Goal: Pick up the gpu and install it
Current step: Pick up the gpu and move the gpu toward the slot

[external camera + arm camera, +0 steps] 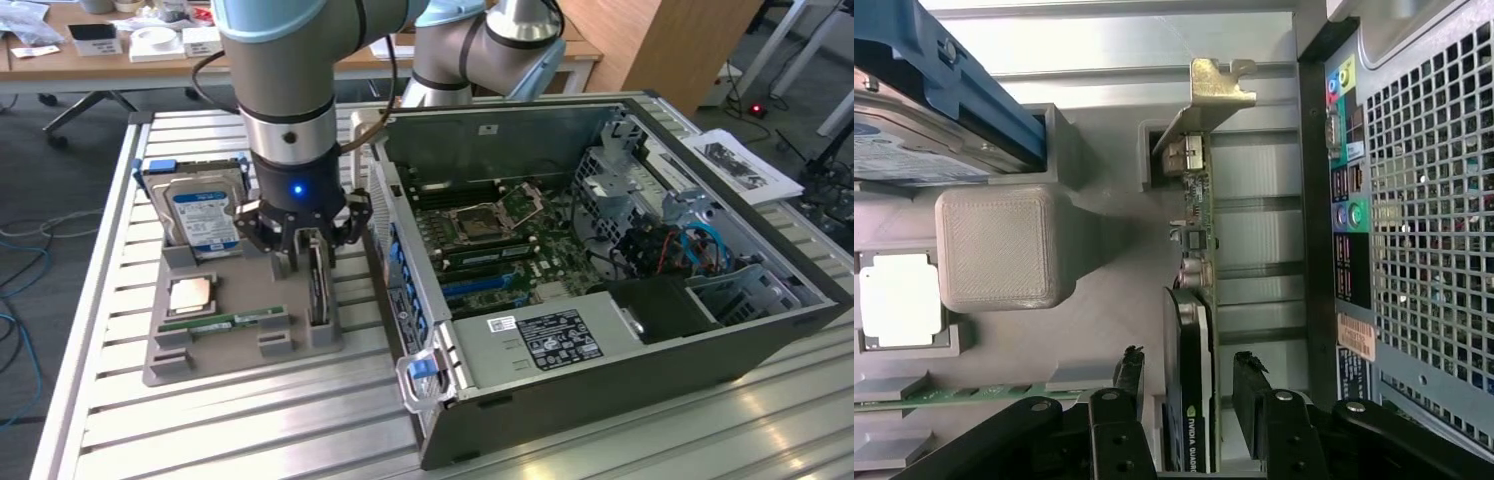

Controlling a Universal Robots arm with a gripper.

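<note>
The gpu [318, 292] stands on edge in a slot of the grey holder [227, 362], just beside the open computer case [641, 330]. In the wrist view the gpu [1194, 300] shows a green board with a dark cooler and its silver bracket at the far end. My gripper [310, 262] hangs straight over the card and is open. Its two black fingers [1130, 375] sit one on each side of the gpu's near end, with a small gap on both sides. The gripper [1189, 358] grips nothing.
On the same holder are a silver hard drive with a blue label [200, 215], a CPU [191, 293] and a green RAM stick [222, 322]. The case's motherboard [494, 235] lies exposed. Its perforated rear panel [1414, 200] stands close beside the card.
</note>
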